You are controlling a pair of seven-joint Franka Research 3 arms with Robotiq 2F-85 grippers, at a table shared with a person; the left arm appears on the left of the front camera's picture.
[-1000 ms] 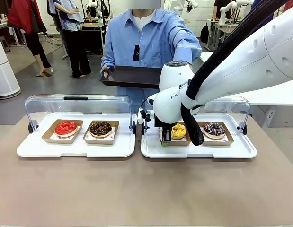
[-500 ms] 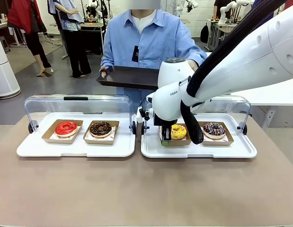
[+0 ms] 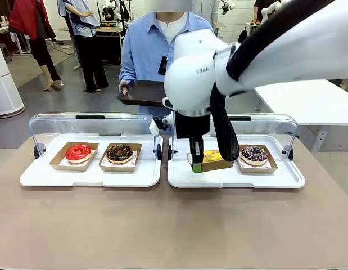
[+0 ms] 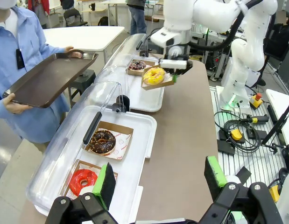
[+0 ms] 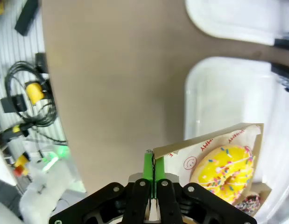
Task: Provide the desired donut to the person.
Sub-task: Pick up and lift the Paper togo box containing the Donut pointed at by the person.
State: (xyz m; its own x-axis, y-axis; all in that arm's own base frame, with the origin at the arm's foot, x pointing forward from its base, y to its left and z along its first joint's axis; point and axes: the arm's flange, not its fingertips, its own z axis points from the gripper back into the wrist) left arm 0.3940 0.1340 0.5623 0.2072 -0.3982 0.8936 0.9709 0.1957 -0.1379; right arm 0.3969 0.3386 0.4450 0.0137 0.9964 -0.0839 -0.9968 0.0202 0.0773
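A brown tabletop (image 3: 162,225) is carrying two white trays with their clear lids swung back, and beyond it a busy workroom is showing. On the left white tray (image 3: 39,177) a red donut (image 3: 78,152) and a chocolate donut (image 3: 119,152) are sitting in paper boats; on the right white tray (image 3: 275,179) a sprinkled donut (image 3: 254,153) is sitting.

The right gripper (image 3: 195,163) is pinching the near edge of the paper boat (image 3: 214,165) that is carrying the yellow donut (image 3: 212,156), its fingers clenched thin on the card. The boat is hanging tilted just above the right white tray, so the pick looks done and the carry is the step in hand. The person (image 3: 157,50) is waiting at the far side, holding out a dark serving tray (image 3: 141,93). The next move is calling for a level carry across to that tray, then a gentle release, since a one-edge pinch is letting the boat sag and the donut could slide.

The right wrist view is showing the green pads meeting on the boat's rim. The left wrist view is showing the serving tray in full, which the arm is partly hiding from the front, and the left gripper (image 4: 158,179), its fingers (image 4: 106,184) released wide and holding nothing, hovering near the left white tray.
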